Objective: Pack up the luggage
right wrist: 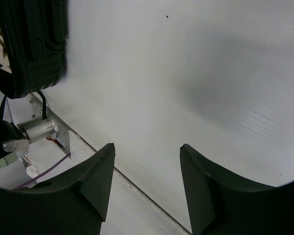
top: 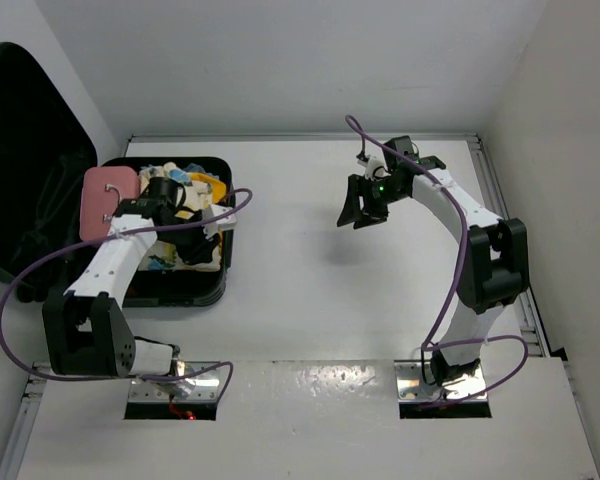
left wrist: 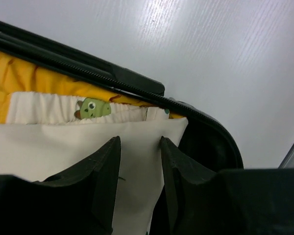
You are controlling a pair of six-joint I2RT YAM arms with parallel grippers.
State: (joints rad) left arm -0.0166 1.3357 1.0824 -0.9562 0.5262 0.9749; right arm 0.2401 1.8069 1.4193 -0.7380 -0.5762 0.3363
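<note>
Left gripper hangs low over the luggage, its jaws parted by a narrow gap and nothing clamped between them; a cream cloth lies flat beneath the two fingers and shows through the gap. The luggage sits open at the left side of the table, its shallow black half lying flat and its lid standing up against the left wall. In the left wrist view its zippered black rim runs slantwise just beyond the fingertips, with the rounded corner at the right. Packed inside, a yellow cloth lies against that rim, and a white strip printed with a small green creature rests between the yellow and the cream cloth. From above, more light-coloured and blue fabric fills the tray, and a pink case lies at its left edge, beside the left arm. In the right wrist view a ribbed black shell shows at the far upper left. Well apart from all this, the right gripper hovers over bare white tabletop toward the back right, jaws partly open and holding nothing.
</note>
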